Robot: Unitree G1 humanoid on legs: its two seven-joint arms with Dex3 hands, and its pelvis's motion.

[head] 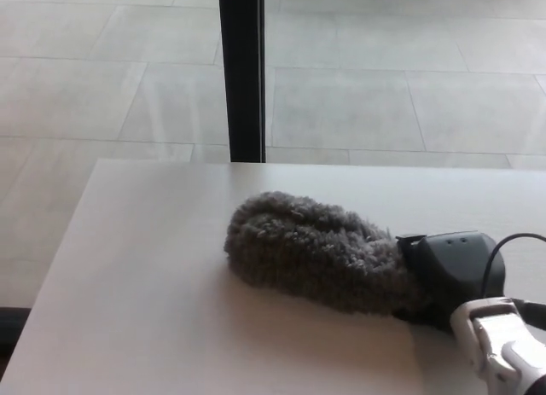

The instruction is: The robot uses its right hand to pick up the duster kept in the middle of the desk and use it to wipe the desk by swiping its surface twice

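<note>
The fingers of my right hand (450, 275) are hidden behind the fluffy grey duster (311, 250), so I cannot see them one by one, but the black hand is plainly clamped onto the duster's near end, where the fibres meet the hand's rounded shell. The duster lies flat on the desk (171, 327), its free end reaching toward the desk's left side, and its whole length rests on the surface with a soft shadow under its near flank. It sits closer to the far edge than to the near edge, and toward the right half of the desk; the far left corner is well apart from it. Behind the hand I can see my wrist's pale silver cuff (503, 348) near the lower right corner of the head view, and a thin black cable (499, 250) looping up beside it. Past the far edge, a dark upright post (241, 71) stands against the pale tiled floor (384, 88). My left hand does not show anywhere.
</note>
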